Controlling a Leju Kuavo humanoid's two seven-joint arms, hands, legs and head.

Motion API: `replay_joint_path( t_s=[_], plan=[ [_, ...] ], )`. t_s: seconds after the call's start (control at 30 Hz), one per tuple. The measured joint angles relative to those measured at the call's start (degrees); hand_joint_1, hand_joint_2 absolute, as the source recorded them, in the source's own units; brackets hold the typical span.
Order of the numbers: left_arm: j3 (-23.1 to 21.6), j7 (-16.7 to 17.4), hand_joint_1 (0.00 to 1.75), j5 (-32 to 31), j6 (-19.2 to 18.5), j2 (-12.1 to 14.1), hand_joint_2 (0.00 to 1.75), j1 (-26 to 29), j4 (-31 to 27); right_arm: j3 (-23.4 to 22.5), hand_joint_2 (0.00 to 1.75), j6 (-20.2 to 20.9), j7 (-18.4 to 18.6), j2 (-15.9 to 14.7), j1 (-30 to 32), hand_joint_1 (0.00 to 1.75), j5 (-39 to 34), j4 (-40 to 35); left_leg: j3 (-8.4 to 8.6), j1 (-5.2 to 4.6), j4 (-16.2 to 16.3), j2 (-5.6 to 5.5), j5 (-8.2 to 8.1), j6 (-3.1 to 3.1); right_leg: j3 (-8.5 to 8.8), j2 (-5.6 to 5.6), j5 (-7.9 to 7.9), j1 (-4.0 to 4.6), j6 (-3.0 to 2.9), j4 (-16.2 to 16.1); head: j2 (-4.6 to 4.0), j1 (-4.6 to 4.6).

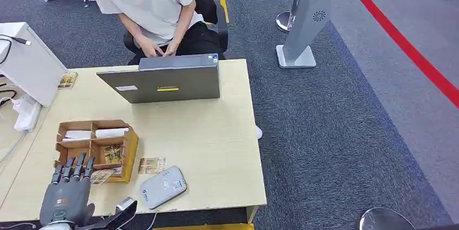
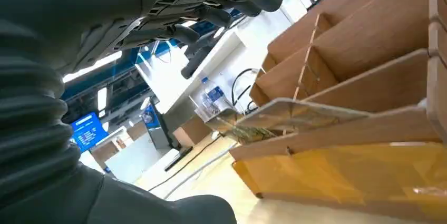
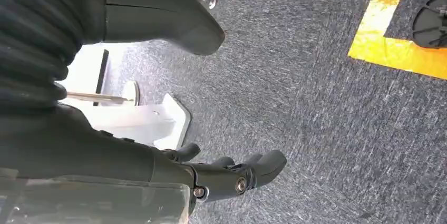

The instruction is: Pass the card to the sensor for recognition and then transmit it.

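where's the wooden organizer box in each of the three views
Head view: wooden organizer box on the table's near left part, just beyond the left robot hand.
Left wrist view: the box covers the right side, seen close from low down, past the fingers.
Right wrist view: not in it; carpet and the right robot hand.
Shared landmark: the card sticking out of the box's near compartment.

You will find no text you can read: the yellow strip and white sticker on the laptop lid (image 1: 165, 84), the marks on the grey sensor (image 1: 163, 186) and the blue screen (image 2: 87, 130) in the left wrist view are all too small or blurred.
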Motion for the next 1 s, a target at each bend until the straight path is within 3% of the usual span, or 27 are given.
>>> replay_joint_path(
  t_s=[0.53, 0.77, 1.0],
  plan=[
    [0.59, 0.81, 0.00, 0.00, 0.02, -2.23, 1.75, -0.06, 3.45, 0.44, 1.75, 0.02, 0.00, -0.02, -0.10, 0.00, 0.00, 0.00, 0.01, 0.00, 0.00, 0.00, 0.00, 0.00, -0.01, 0.00, 0.00, 0.00, 0.00, 0.00, -0.02, 0.00],
    [0.39, 6.05, 0.00, -0.02, -0.04, -2.21, 1.75, -1.95, 4.19, 1.73, 1.75, -1.20, 1.25, 0.87, -0.30, 0.00, 0.00, 0.00, 0.02, 0.01, 0.00, 0.00, 0.01, -0.01, 0.00, 0.00, 0.01, 0.01, -0.01, 0.00, -0.02, -0.02],
    [0.09, 8.31, 0.00, -0.02, -0.24, -1.24, 1.75, -4.09, 4.76, 2.42, 1.75, -1.12, 1.27, 1.42, -0.36, 0.00, 0.02, 0.00, 0.03, 0.00, 0.00, 0.01, 0.03, -0.03, 0.00, 0.01, 0.01, 0.01, -0.01, 0.01, -0.02, -0.02]
  ],
)
